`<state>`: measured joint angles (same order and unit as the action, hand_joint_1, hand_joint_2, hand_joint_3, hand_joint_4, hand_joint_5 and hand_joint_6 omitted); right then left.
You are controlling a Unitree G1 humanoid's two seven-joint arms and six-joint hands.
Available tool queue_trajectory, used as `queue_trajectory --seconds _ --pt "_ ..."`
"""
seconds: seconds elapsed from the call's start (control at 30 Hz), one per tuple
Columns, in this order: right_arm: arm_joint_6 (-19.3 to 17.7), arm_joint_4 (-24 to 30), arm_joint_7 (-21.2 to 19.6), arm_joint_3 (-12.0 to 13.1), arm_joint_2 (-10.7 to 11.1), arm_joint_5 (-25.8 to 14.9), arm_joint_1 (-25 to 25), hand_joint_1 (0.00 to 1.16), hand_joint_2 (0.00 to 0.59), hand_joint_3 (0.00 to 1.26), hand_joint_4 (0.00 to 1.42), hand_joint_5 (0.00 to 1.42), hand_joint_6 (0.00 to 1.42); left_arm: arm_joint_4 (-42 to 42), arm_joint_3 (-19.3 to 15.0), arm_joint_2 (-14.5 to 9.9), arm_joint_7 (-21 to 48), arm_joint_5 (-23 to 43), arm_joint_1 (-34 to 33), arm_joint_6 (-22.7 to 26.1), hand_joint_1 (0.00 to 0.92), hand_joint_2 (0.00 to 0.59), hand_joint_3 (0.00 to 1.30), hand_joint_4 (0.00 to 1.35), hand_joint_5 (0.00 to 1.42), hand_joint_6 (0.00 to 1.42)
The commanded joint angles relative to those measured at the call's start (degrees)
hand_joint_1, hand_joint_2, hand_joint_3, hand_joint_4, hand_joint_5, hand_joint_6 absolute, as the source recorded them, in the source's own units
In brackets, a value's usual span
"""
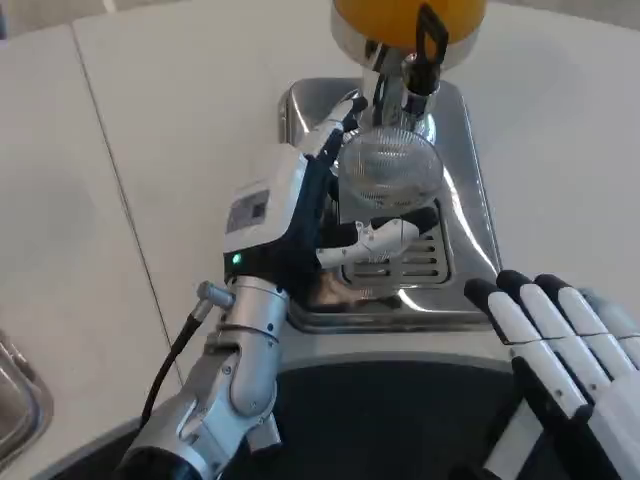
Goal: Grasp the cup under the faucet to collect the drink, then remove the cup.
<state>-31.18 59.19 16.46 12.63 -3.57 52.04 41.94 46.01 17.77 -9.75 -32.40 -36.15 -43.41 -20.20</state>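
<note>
A clear ribbed cup [388, 170] stands on the steel drip tray [465, 215] right under the faucet [410, 85] of the juice dispenser [405, 25]. My left hand [300, 215] wraps the cup from the left, with fingers [335, 120] behind it and the thumb [385, 233] across its front. No drink is in the cup. My right hand [560, 345] hovers at the lower right, off the tray's front right corner, with its fingers straight and holding nothing.
The dispenser's orange tank and black tap lever [430, 35] rise at the top. A slotted grate [400, 262] lies in the tray's front half. White table [150, 150] stretches to the left, and a metal object [15, 400] sits at the left edge.
</note>
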Motion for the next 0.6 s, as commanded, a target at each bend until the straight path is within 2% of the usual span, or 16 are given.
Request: queue_trajectory --seconds 0.03,0.13,0.23,0.47,0.6 --pt "-0.5 0.8 0.6 0.2 0.0 -1.0 0.3 0.53 0.420 0.03 0.00 0.00 0.03 -1.8 0.3 -0.3 1.4 0.8 1.2 -1.0 0.251 0.009 0.09 0.07 0.50 0.68" --pt "-0.1 0.8 0.8 0.0 0.1 -1.0 -0.3 0.53 0.416 0.03 0.00 0.00 0.03 -3.4 -0.2 -1.3 2.8 1.7 1.7 -1.2 0.177 0.000 0.03 0.00 0.35 0.43" --pt "0.1 0.8 1.0 -0.1 0.1 -1.1 -0.9 0.52 0.414 0.03 0.00 0.00 0.03 -5.0 -1.1 -2.4 4.5 3.0 2.1 -1.6 0.132 0.000 0.00 0.00 0.28 0.33" --pt "-0.5 0.8 0.3 0.1 -0.8 -1.3 -1.1 0.52 0.411 0.03 0.00 0.00 0.03 -11.2 -4.3 -6.4 10.4 7.1 3.9 -3.0 0.084 0.000 0.00 0.00 0.19 0.23" --pt "-1.1 0.8 -0.2 0.2 -1.5 -1.5 -0.9 0.52 0.411 0.03 0.00 0.00 0.03 -14.9 -6.6 -11.2 13.9 8.2 6.3 -3.8 0.079 0.000 0.00 0.00 0.14 0.17"
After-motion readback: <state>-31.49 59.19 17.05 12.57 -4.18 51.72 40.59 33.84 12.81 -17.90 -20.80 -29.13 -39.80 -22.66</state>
